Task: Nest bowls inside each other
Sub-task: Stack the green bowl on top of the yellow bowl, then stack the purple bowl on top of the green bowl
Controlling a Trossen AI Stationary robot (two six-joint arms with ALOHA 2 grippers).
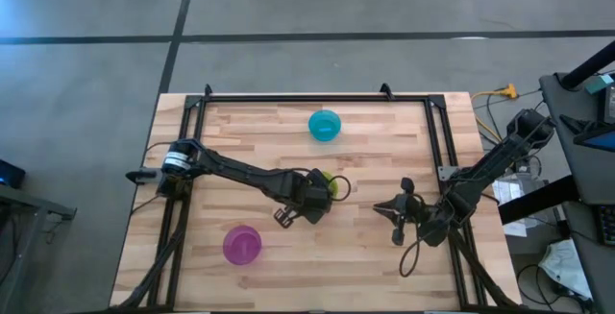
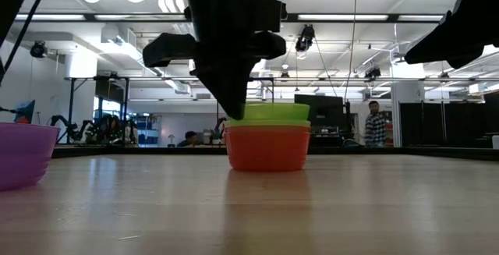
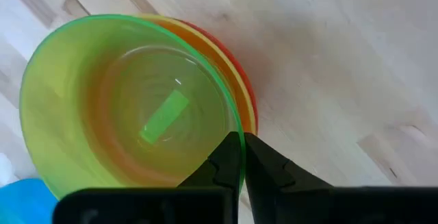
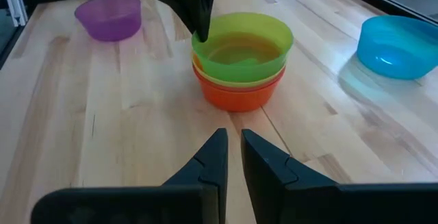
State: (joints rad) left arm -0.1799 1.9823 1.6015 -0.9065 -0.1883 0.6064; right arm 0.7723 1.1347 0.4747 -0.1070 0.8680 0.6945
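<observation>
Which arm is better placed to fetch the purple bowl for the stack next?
Probably the left. The left gripper hangs at the green bowl of the stack, and the purple bowl lies on its side of the table. The right gripper waits farther away, beyond the stack.

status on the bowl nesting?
Left gripper shut on green bowl rim, atop yellow and orange bowl. Right gripper idle beside, shut, empty. Blue bowl, purple bowl loose. Nothing blocking.
</observation>
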